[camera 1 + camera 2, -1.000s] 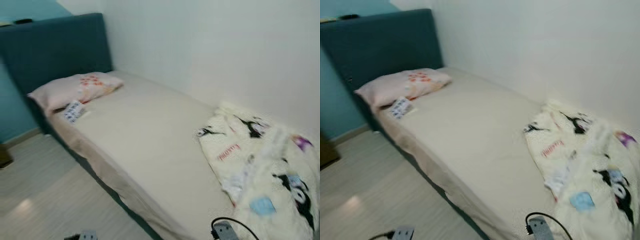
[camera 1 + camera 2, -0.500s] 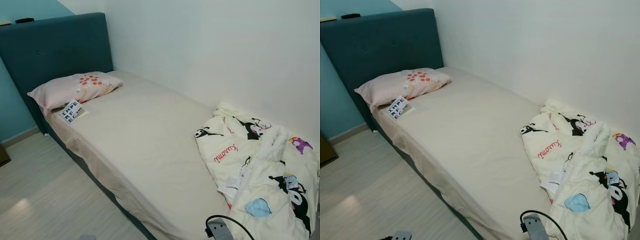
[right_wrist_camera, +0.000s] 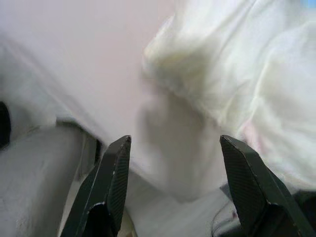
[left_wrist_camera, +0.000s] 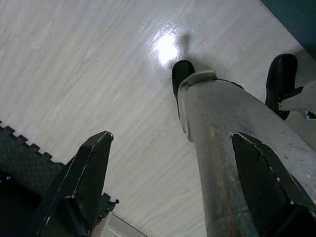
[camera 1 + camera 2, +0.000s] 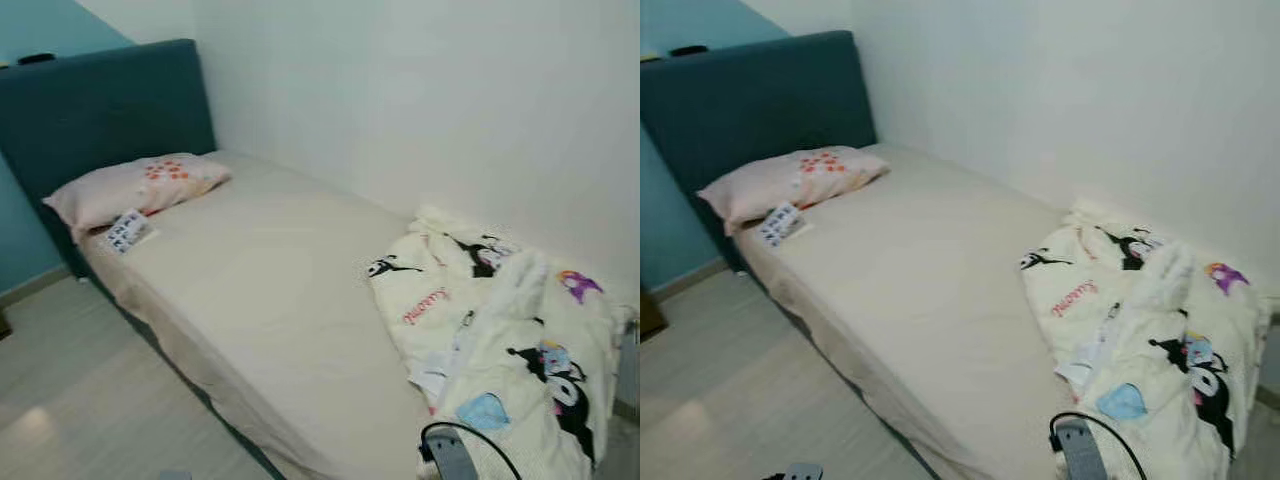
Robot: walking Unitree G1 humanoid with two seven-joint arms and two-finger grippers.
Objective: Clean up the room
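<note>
A crumpled cream blanket with cartoon prints lies at the foot of the bed, against the wall. A pink pillow rests at the teal headboard, with a small lettered booklet beside it on the beige sheet. My right gripper is open, hanging at the bed's near edge with the blanket just beyond its fingers. My right wrist with a black cable shows at the bottom. My left gripper is open and hangs idle over the floor by my leg.
Pale wood floor runs along the left of the bed. A white wall borders the bed's far side. A dark foam mat lies on the floor near my feet.
The whole picture has slid left and slightly down, so the camera has moved. Nothing on the bed has shifted, and both arms still hang low.
</note>
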